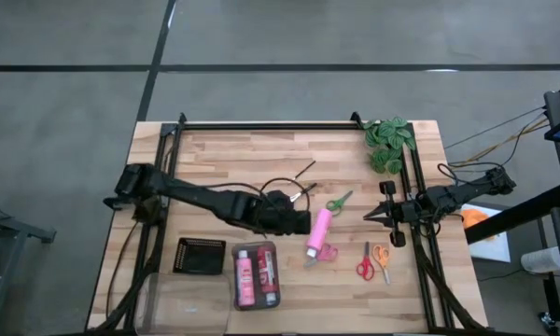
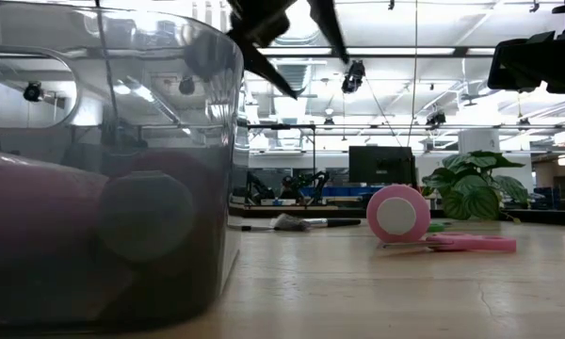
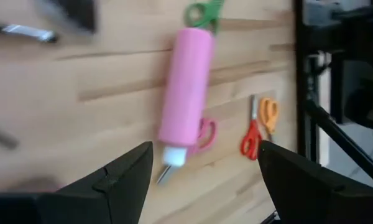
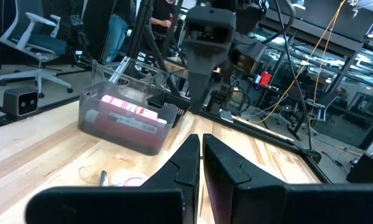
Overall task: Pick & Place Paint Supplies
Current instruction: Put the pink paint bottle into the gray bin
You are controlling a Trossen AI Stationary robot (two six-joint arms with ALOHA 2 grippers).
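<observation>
the left gripper (image 1: 303,222) hangs above the table with its fingers (image 3: 121,177) spread wide, holding nothing. just ahead of it lies 1 pink bottle (image 3: 186,93) on its side, resting on the pink scissors (image 3: 205,132). farther off, the right gripper (image 1: 373,215) waits pinched shut.

Overhead cam looks straight down on the whole table (image 1: 261,149). Low cam sits at tabletop level, right up against the clear tray (image 2: 104,169) — both show the pink bottle (image 1: 318,232), as does the left wrist cam.
</observation>
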